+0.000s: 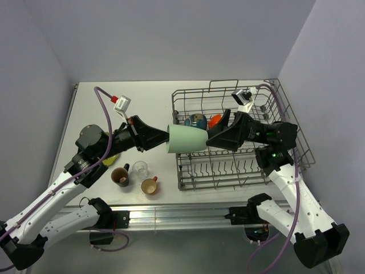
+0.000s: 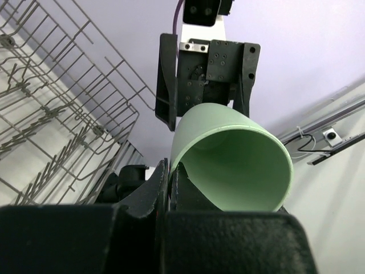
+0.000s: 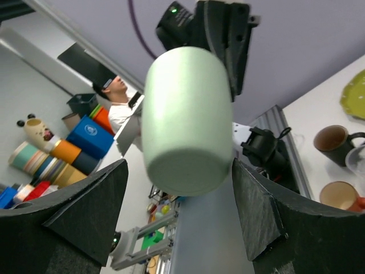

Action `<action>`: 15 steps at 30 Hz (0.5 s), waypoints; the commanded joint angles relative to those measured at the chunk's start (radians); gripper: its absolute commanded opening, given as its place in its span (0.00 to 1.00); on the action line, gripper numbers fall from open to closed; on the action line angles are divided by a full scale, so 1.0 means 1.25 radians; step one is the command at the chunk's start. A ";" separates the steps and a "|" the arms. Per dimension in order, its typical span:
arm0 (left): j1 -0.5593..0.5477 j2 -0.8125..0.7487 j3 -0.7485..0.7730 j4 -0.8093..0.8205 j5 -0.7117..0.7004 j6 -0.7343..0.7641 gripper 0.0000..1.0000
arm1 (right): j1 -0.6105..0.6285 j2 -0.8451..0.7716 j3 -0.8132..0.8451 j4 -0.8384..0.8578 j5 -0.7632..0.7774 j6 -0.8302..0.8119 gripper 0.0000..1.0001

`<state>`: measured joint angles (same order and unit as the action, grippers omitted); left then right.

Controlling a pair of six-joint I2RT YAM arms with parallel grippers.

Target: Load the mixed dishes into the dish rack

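Step in hand: looked like a hand-over of the pale green cup (image 1: 187,140) from left arm to right, done in the air at the left edge of the dish rack (image 1: 228,90).
Pale green cup: hung on its side above the table (image 1: 102,108), mouth toward the left arm, base toward the right, not yet in the rack.
Left gripper (image 1: 162,137): was clamped on the cup's wall at the rim, one finger inside and one outside.
Right gripper (image 1: 214,137): stood wide around the cup's base, with a gap visible on each side in the wrist view, so gripped nothing.
Already in the rack: blue-outside bowl (image 1: 197,120) and orange-red bowl (image 1: 214,120), side by side at the far part.
Waiting on the table: dark brown mug (image 1: 120,176), clear glass (image 1: 140,168), small orange cup (image 1: 149,186), close together; yellow-green plate (image 1: 112,158) mostly hidden under the left arm.
Next move, as judged: called for closing the right fingers on the base first, only then opening the left ones, then carrying the cup over the tines.
Risk: could drop if released too early.
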<state>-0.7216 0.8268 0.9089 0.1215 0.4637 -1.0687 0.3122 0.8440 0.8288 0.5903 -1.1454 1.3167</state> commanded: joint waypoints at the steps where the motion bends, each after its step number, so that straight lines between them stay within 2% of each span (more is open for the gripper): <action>1: -0.002 0.002 -0.001 0.093 0.008 -0.020 0.00 | 0.025 -0.016 -0.005 0.103 0.002 0.056 0.80; 3: -0.003 0.009 -0.003 0.108 0.008 -0.026 0.00 | 0.042 -0.017 -0.009 0.133 0.006 0.072 0.81; 8: -0.003 0.018 -0.024 0.142 0.017 -0.047 0.00 | 0.064 -0.019 0.017 0.059 0.023 0.018 0.81; 15: -0.004 0.013 -0.042 0.165 0.017 -0.058 0.00 | 0.083 0.024 0.055 0.071 0.039 0.006 0.81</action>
<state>-0.7235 0.8471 0.8589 0.2672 0.4763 -1.1339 0.4007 0.8612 0.8383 0.6323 -1.1252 1.3407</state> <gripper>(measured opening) 0.030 0.808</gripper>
